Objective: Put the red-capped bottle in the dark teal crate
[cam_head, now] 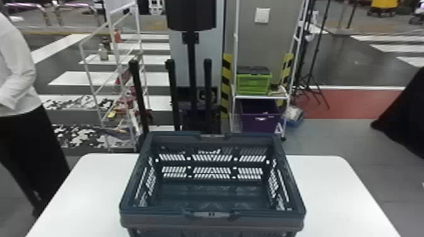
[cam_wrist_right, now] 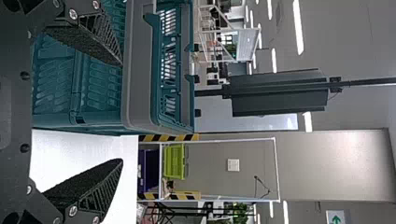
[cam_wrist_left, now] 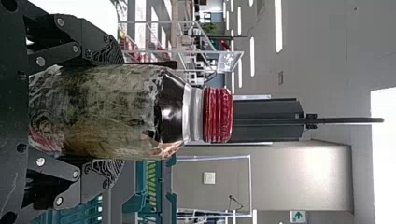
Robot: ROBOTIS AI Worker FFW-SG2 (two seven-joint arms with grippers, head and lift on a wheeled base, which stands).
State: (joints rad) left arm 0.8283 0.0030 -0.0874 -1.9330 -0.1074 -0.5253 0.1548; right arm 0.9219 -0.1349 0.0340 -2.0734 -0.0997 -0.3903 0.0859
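Observation:
The dark teal crate point(cam_head: 212, 217) stands on the white table, its inside bare in the head view. In the left wrist view my left gripper point(cam_wrist_left: 109, 112) is shut on the red-capped bottle point(cam_wrist_left: 93, 112), one finger on each side of its body. The bottle is upright, its red cap point(cam_wrist_left: 218, 115) free above the fingers, with part of the teal crate point(cam_wrist_left: 168, 200) beyond it. My right gripper point(cam_wrist_right: 122, 112) is open and holds nothing; the crate point(cam_wrist_right: 140, 70) stands just beyond its fingers in the right wrist view.
The white table point(cam_head: 331, 189) extends on both sides of the crate. Behind it are a white rack point(cam_head: 116, 60), black posts point(cam_head: 172, 94) and a shelf with a green box point(cam_head: 254, 83) and a purple bin point(cam_head: 260, 121). A person stands at the far left.

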